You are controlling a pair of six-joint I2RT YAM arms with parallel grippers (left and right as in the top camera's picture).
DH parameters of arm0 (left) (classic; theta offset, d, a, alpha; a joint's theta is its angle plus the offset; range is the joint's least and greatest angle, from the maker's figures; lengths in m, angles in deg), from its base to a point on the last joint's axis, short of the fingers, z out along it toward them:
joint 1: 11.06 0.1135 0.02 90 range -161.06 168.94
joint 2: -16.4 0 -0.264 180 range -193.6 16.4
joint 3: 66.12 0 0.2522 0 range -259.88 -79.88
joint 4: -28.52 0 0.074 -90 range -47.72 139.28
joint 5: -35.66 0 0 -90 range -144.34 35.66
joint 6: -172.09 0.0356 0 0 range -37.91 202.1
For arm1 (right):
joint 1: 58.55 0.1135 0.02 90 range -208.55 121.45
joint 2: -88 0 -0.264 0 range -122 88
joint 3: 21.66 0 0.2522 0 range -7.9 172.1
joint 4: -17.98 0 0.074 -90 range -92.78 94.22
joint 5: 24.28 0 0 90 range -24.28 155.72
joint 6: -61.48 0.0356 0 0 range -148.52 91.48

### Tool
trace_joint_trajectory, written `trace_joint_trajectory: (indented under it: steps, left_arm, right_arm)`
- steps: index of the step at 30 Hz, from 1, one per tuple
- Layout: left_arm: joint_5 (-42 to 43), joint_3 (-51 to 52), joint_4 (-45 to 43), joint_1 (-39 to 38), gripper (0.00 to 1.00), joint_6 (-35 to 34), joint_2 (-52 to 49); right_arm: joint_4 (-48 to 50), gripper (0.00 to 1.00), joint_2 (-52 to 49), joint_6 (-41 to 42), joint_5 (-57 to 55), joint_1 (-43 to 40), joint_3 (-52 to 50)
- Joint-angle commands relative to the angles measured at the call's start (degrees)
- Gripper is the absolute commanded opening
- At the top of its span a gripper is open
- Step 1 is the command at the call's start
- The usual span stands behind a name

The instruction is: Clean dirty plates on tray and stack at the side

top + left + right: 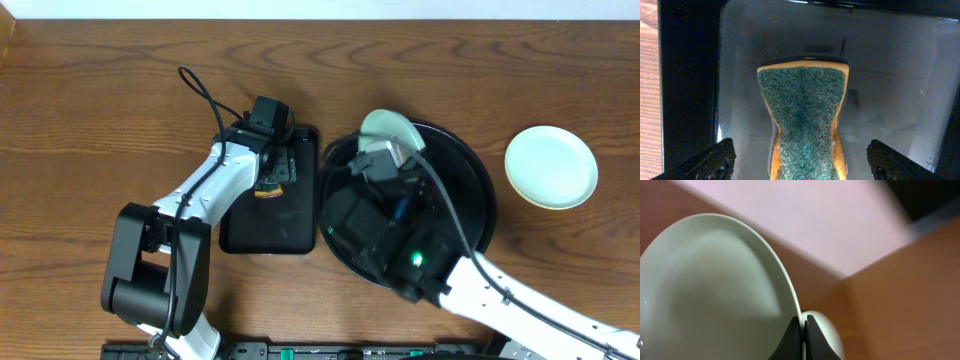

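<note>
My right gripper (804, 322) is shut on the rim of a pale mint-white plate (710, 290) and holds it tilted up on edge. In the overhead view that plate (388, 128) stands over the far side of the round black tray (485, 200), with the right gripper (383, 152) just below it. Another pale plate (551, 167) lies on the table to the right, with a yellowish rim showing beneath it; it also shows behind the fingers (827, 335). My left gripper (801, 150) is open, its fingers wide on either side of a green-topped sponge (802, 115).
The sponge (270, 190) lies in a rectangular black tray (265, 230) left of the round tray. The left arm reaches over that tray from the front left. The right arm covers much of the round tray's inside.
</note>
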Motion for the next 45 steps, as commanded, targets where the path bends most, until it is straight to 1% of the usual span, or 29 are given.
trace_joint_trajectory:
  steps: [1, 5, 8, 12, 14, 18, 21, 25, 32, 33, 37, 38, 40, 41, 42, 45]
  left_arm:
    - [-0.52, 0.87, 0.11, -0.02, 0.85, 0.09, -0.44]
    - [-0.52, 0.87, 0.13, -0.02, 0.85, 0.09, -0.44]
    - [-0.52, 0.87, 0.11, -0.02, 0.85, 0.09, -0.44]
    - [-0.52, 0.87, 0.13, -0.02, 0.85, 0.09, -0.44]
    - [-0.52, 0.87, 0.13, -0.02, 0.85, 0.09, -0.44]
    - [-0.52, 0.87, 0.11, -0.02, 0.85, 0.09, -0.44]
    - [-0.52, 0.87, 0.11, -0.02, 0.85, 0.11, -0.44]
    - [-0.52, 0.87, 0.11, -0.02, 0.85, 0.09, -0.44]
    - [-0.52, 0.87, 0.11, -0.02, 0.85, 0.09, -0.44]
    - [-0.52, 0.87, 0.11, -0.02, 0.85, 0.09, -0.44]
    - [-0.52, 0.87, 0.11, -0.02, 0.85, 0.09, -0.44]
    - [-0.52, 0.87, 0.11, -0.02, 0.85, 0.09, -0.44]
    - [-0.52, 0.87, 0.11, -0.02, 0.85, 0.09, -0.44]
    - [-0.52, 0.87, 0.11, -0.02, 0.85, 0.09, -0.44]
    - [-0.52, 0.87, 0.11, -0.02, 0.85, 0.09, -0.44]
    - [-0.52, 0.87, 0.11, -0.02, 0.85, 0.09, -0.44]
  right_arm:
    - [-0.13, 0.01, -0.48, 7.89, 23.17, -8.35, 0.90]
    - [-0.13, 0.01, -0.48, 7.82, 37.90, -21.94, 0.90]
    - [0.28, 0.01, -0.48, 7.13, 49.83, -34.49, 0.90]
    - [1.95, 0.01, -0.50, 6.78, 64.57, -52.06, 0.90]
    - [2.89, 0.01, -0.79, 6.84, 71.23, -63.17, 0.90]
    - [3.74, 0.01, -2.43, 7.89, 73.09, -77.26, 0.90]
    - [4.68, 0.01, -4.90, 8.09, 73.16, -84.52, 0.90]
    - [6.16, 0.01, -9.77, 8.07, 73.18, -88.72, 0.90]
    - [8.31, 0.02, -17.11, 7.82, 72.02, -88.72, 0.90]
    - [8.79, 0.06, -17.57, 7.82, 71.41, -88.72, 0.90]
    - [10.08, 0.25, -16.98, 7.23, 69.99, -88.74, 0.98]
    - [9.84, 0.31, -16.48, 6.69, 70.86, -88.74, 1.16]
    - [7.96, 0.44, -15.19, 3.72, 76.24, -88.52, 1.99]
    - [6.91, 0.48, -14.56, 2.58, 78.49, -88.19, 2.45]
    - [5.73, 0.50, -13.97, 1.62, 80.46, -87.65, 2.97]
    - [1.51, 0.50, -12.17, -2.43, 84.08, -84.41, 4.87]
